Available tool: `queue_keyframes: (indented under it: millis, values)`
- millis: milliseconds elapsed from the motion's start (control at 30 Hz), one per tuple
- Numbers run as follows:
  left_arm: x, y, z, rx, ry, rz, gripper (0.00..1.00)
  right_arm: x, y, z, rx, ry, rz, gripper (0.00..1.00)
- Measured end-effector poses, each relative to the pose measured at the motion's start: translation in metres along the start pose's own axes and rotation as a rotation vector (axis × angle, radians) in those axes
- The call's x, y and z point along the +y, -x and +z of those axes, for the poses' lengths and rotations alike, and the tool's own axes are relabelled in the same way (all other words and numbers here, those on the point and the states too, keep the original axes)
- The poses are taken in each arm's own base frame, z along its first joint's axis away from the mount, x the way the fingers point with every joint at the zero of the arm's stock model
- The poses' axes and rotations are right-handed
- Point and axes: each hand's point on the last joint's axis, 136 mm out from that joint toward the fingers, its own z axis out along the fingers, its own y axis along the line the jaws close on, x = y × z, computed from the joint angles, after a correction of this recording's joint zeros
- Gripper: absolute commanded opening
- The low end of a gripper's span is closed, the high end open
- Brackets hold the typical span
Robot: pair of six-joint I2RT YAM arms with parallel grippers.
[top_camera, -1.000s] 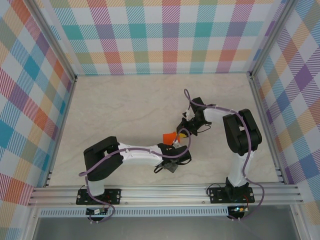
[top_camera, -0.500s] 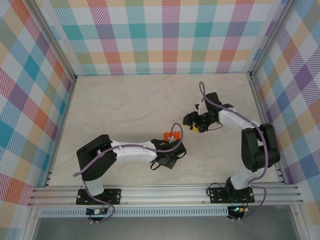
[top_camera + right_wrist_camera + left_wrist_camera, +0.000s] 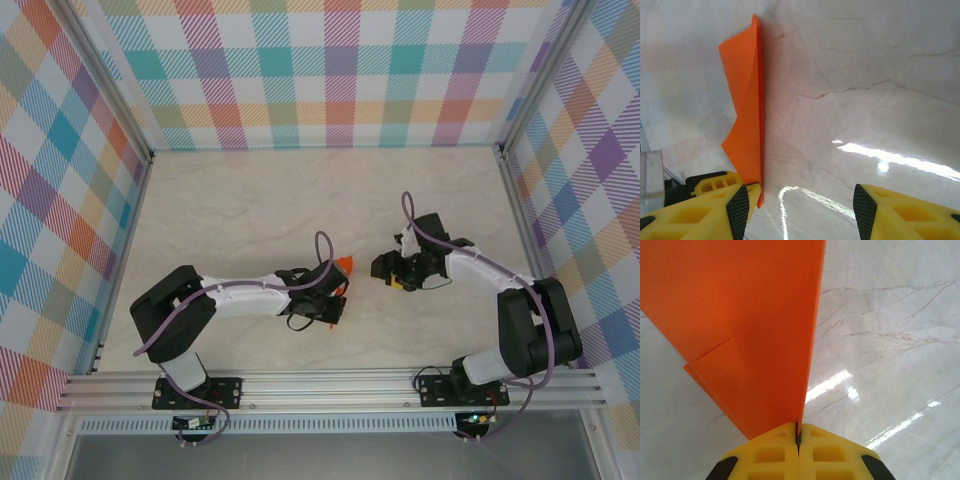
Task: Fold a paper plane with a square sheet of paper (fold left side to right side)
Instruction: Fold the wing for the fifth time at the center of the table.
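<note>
1. The left gripper (image 3: pixel 798 439) has its yellow pads (image 3: pixel 770 455) pressed tight together. They pinch the lower end of the orange paper sheet (image 3: pixel 750 325), and the sheet's edge runs straight into the seam between them.
2. In the left wrist view the sheet is folded. Its layers overlap, a slanted layer edge crosses its face, and one long straight edge rises from the pads to the top of the picture.
3. From above, the left gripper (image 3: pixel 335 283) sits near the middle of the marble-patterned tabletop (image 3: pixel 240 200). The sheet (image 3: pixel 343 265) shows as a small orange tip sticking out at the gripper's end.
4. The right gripper (image 3: pixel 388 270) is just to the right of the sheet, pointing towards it, with a strip of bare tabletop between them.
5. In the right wrist view the right gripper (image 3: pixel 800 207) has its fingers (image 3: pixel 865 205) spread wide, with nothing between them but tabletop.
6. In that view the sheet (image 3: pixel 742 110) stands on edge ahead of the left-hand finger, its thin folded edge towards the camera and its top coming to a point. Whether it touches that finger cannot be told there.
7. A yellow-and-black finger of the left gripper (image 3: pixel 715 182) shows at the foot of the sheet.
8. Plaid walls (image 3: pixel 340 80) enclose the table on three sides.
</note>
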Motion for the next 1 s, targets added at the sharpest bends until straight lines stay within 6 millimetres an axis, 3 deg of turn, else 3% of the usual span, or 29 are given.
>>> queue_keyframes:
  millis: [233, 400, 600, 1000]
  values:
    - [-0.001, 0.012, -0.003, -0.035, -0.116, -0.096, 0.00, 0.016, -0.016, 0.024, 0.027, 0.051, -0.038, 0.54]
    - [0.006, 0.006, 0.001, -0.036, -0.158, -0.157, 0.00, 0.030, -0.019, 0.043, 0.038, 0.077, -0.051, 0.48]
    - [0.009, 0.009, -0.005, -0.068, -0.212, -0.214, 0.00, 0.031, -0.023, 0.064, 0.068, 0.079, -0.033, 0.46]
    - [0.007, 0.019, -0.012, -0.112, -0.295, -0.283, 0.00, 0.044, -0.011, 0.081, 0.049, 0.121, -0.022, 0.49]
